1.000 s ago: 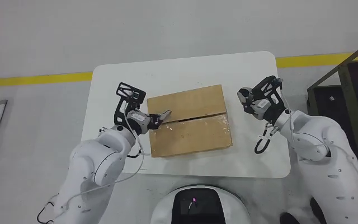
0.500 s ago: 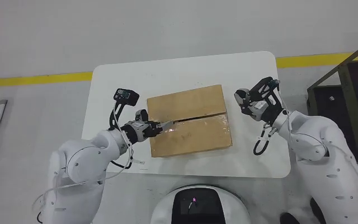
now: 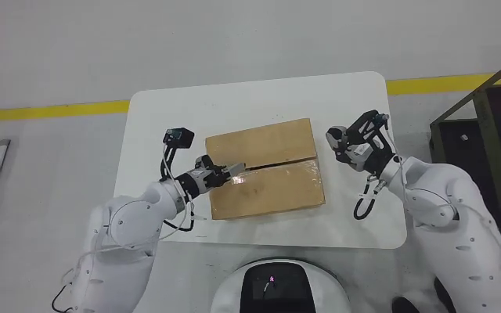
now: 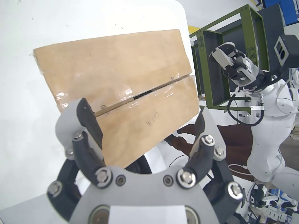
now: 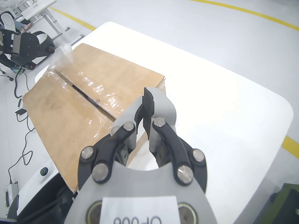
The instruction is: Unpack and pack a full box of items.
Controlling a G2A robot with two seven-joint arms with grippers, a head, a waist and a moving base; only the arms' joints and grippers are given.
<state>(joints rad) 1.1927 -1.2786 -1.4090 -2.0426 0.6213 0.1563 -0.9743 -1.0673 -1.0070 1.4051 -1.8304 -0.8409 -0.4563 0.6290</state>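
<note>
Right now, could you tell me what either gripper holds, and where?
Nothing: the left gripper is open at the box's seam; the right gripper is shut, empty.

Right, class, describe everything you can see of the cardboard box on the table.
The cardboard box is brown and rectangular, lying flat and slightly askew on the white table. Its two top flaps are down and meet at a centre seam under glossy clear tape. A dark gap shows along part of the seam, and a loose piece of tape sticks up at one end. The left gripper, jaws open, sits at one end of the seam; whether it touches the box is unclear.
</note>
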